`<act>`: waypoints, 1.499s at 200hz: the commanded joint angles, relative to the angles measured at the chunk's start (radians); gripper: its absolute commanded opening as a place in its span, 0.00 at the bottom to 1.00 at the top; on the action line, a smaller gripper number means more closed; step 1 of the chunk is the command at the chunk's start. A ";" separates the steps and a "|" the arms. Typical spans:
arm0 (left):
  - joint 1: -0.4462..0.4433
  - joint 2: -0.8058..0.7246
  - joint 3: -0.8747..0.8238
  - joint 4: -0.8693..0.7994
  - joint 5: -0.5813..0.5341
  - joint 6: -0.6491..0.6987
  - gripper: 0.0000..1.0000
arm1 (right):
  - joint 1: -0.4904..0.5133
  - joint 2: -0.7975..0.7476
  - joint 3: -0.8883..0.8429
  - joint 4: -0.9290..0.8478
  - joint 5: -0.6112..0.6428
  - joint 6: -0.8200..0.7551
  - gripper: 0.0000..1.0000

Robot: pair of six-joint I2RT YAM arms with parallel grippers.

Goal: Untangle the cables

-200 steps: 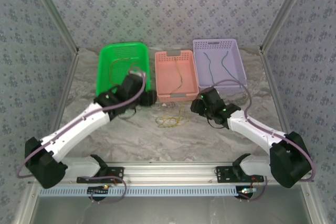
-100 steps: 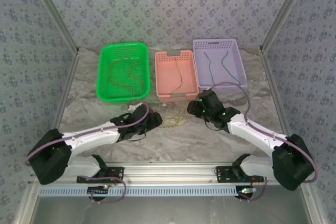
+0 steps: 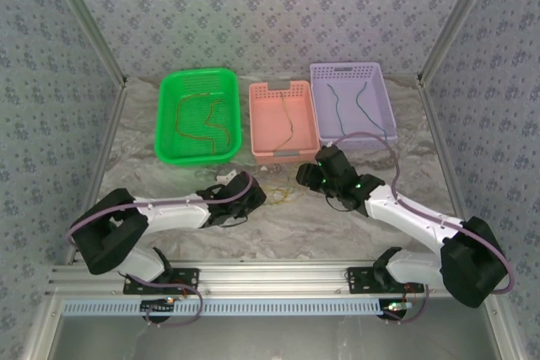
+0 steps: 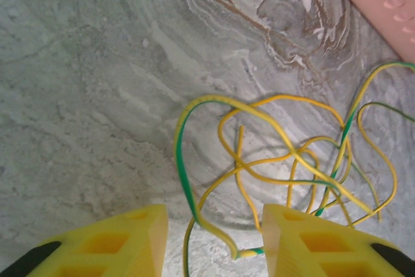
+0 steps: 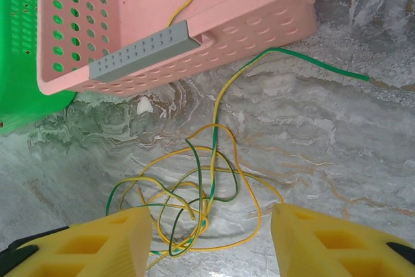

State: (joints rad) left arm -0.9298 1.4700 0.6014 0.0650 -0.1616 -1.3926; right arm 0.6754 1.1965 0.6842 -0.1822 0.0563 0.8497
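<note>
A tangle of yellow and green-yellow cables (image 3: 278, 195) lies on the marble table in front of the pink basket. My left gripper (image 3: 256, 194) sits low at the tangle's left side. In the left wrist view its yellow fingers (image 4: 123, 241) stand apart, with a loose green-yellow loop (image 4: 194, 218) of the tangle (image 4: 292, 160) between them, unclamped. My right gripper (image 3: 305, 176) hovers at the tangle's right. Its jaws (image 5: 211, 244) are open wide over the knot (image 5: 194, 186). One green-yellow strand (image 5: 292, 60) runs off toward the pink basket.
Three baskets line the back: the green basket (image 3: 165, 124) holding orange cables (image 3: 207, 128), the pink basket (image 3: 285, 156) with one yellowish cable (image 3: 288, 120), and the purple basket (image 3: 316, 99) with two blue cables (image 3: 364, 107). The pink basket's front wall (image 5: 162, 30) stands close behind the tangle.
My left arm has swung down from the green basket to the table beside the tangle, and its jaws have narrowed. My right gripper has crept slightly left toward the tangle.
</note>
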 commanded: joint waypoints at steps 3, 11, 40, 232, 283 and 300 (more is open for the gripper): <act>-0.004 0.044 0.020 0.048 -0.041 -0.021 0.40 | 0.017 -0.017 -0.002 0.005 0.014 0.016 0.54; -0.004 0.057 0.020 0.066 -0.040 -0.016 0.36 | 0.022 -0.017 -0.005 0.006 0.014 0.016 0.54; -0.004 0.078 0.028 0.076 -0.048 -0.004 0.13 | 0.035 -0.006 -0.018 0.018 0.027 0.010 0.55; -0.076 -0.378 -0.036 -0.052 -0.175 0.233 0.00 | -0.024 0.177 0.003 0.127 0.067 0.050 0.49; -0.073 -0.473 -0.119 -0.022 -0.238 0.181 0.00 | -0.037 -0.006 -0.082 0.100 0.134 0.114 0.00; -0.073 -0.536 -0.186 0.042 -0.277 0.139 0.00 | -0.049 -0.062 -0.130 0.117 0.132 0.154 0.00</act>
State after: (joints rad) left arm -1.0042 1.0157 0.4881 0.0753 -0.3309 -1.2098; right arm 0.6548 1.1942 0.6231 -0.0322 0.1089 0.9485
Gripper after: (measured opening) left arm 0.043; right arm 0.075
